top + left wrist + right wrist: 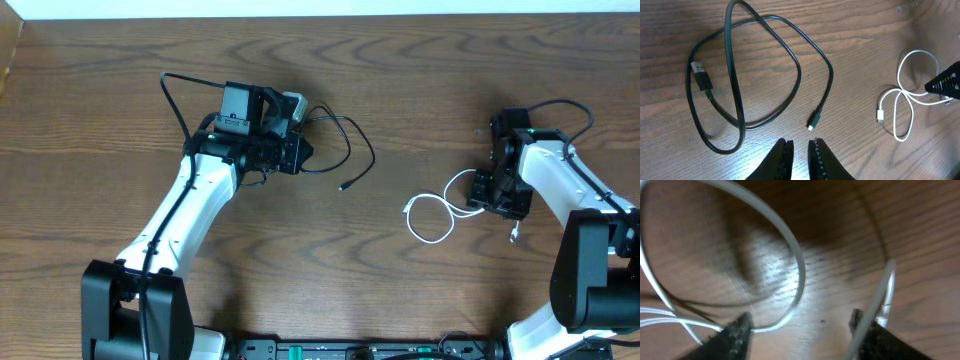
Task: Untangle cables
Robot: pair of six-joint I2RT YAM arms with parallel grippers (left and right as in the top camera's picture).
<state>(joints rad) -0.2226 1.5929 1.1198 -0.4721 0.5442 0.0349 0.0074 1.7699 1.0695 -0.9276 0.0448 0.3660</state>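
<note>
White cable [799, 262] lies in loose crossed loops on the wood table [100, 90], right under the right gripper [800, 330]. Its jaws stand apart, one strand at each fingertip, nothing clamped. Black cable [800, 75] lies coiled well apart from the white one, just ahead of the left gripper [800, 157], whose fingers are nearly together on nothing. Risk: the right jaws may pinch two white strands at once, and a pull would then tighten the crossing instead of opening it; the thin cord could also slip free. Count: two cables, one black, one white; two grippers; two plugs visible on the black cable.
</note>
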